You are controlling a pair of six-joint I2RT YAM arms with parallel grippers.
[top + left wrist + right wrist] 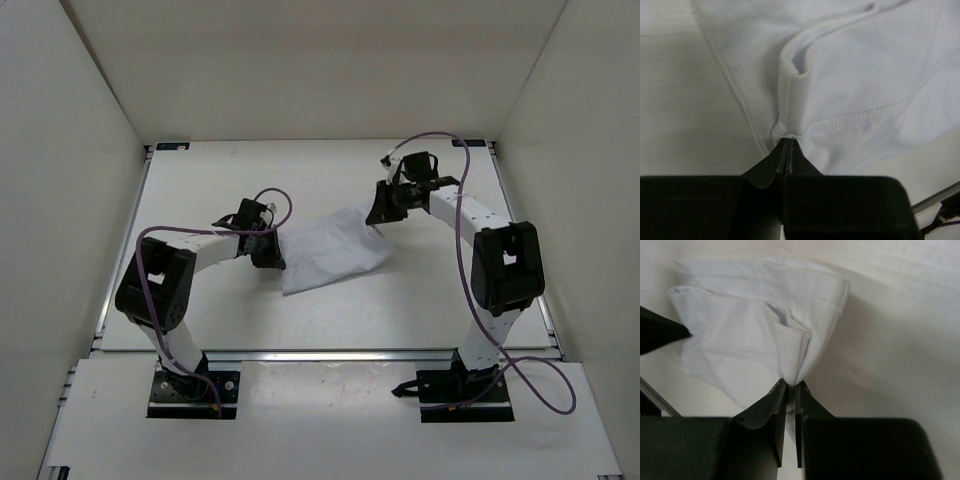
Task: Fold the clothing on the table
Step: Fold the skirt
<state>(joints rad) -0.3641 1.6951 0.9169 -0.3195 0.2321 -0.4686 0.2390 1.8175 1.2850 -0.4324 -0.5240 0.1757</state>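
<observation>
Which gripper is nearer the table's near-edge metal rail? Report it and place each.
Left. The left gripper pinches the clothing at its left edge, closer to the rail; the right gripper pinches its far right corner, farther from the rail.

Both arms sit bolted at the near edge of the bench (210, 180), elbows bent outward. The left arm (160, 285) has its elbow out by the left edge, with the forearm running in toward the middle. The left end effector (268, 252) is down low, jaws squeezed together on a hem of the clothing (330, 255). The right arm (505, 265) folds near the right edge, forearm angled toward the far-left corner. The right end effector (380, 212) is pinched on a bunched fold too.
</observation>
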